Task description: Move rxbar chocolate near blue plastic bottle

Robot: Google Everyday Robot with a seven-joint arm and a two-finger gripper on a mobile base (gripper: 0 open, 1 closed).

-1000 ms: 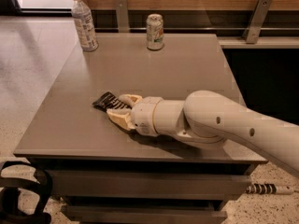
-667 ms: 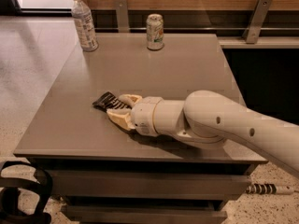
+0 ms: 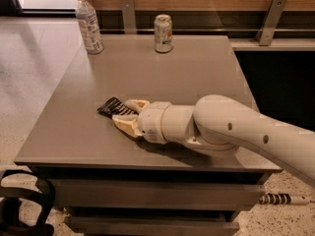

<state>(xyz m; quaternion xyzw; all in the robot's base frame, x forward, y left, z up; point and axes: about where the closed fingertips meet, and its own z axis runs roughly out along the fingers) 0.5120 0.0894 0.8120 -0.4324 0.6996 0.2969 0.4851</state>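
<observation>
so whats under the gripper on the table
One end of the rxbar chocolate pokes out from the gripper, flat on the table; the rest of it is covered.

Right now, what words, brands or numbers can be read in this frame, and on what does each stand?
No text here can be quoted.
rxbar chocolate: pale stripes of lettering on the black wrapper, too blurred to read. The gripper sits at its right end, low on the table.
blue plastic bottle: printed label, too small to read.
can: pale markings, unreadable.
</observation>
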